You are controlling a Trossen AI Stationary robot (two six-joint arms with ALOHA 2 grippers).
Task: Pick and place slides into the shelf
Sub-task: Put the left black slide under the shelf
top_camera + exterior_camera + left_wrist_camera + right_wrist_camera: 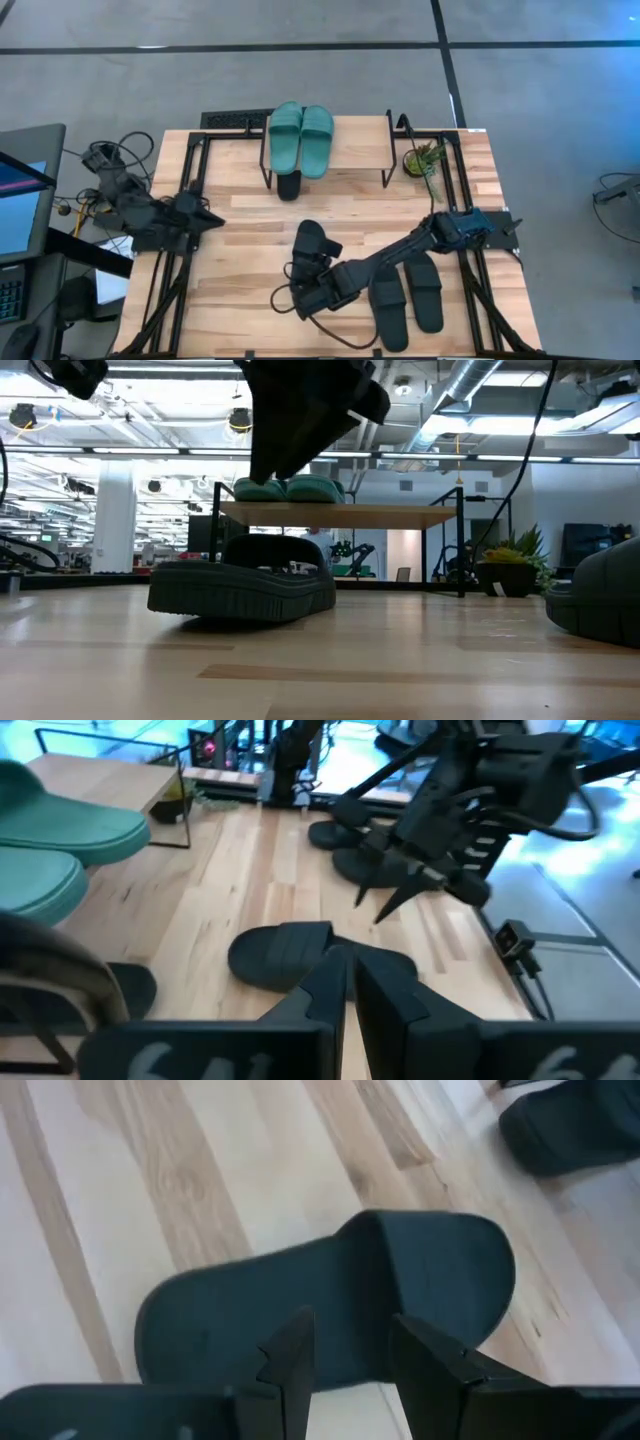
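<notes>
The shelf [330, 150] stands at the table's far edge, and the teal-green pair [300, 138] lies on its top board. One black slide [289, 185] pokes out from under it. Another black slide [310, 245] rests sole-down mid-table; the low view shows it left of the middle. My right gripper [308, 282] hangs open just above that slide's near end, and its fingers [290, 1360] stand apart over the slide's strap [430, 1270] without touching. Two more black slides [405, 298] lie under the right arm. My left gripper [212, 220] waits shut at the left side.
A small potted plant [424, 160] stands right of the shelf. Black frame rails [190, 180] run along the table's left and right sides. Bare wood [250, 250] lies between the left gripper and the mid-table slide.
</notes>
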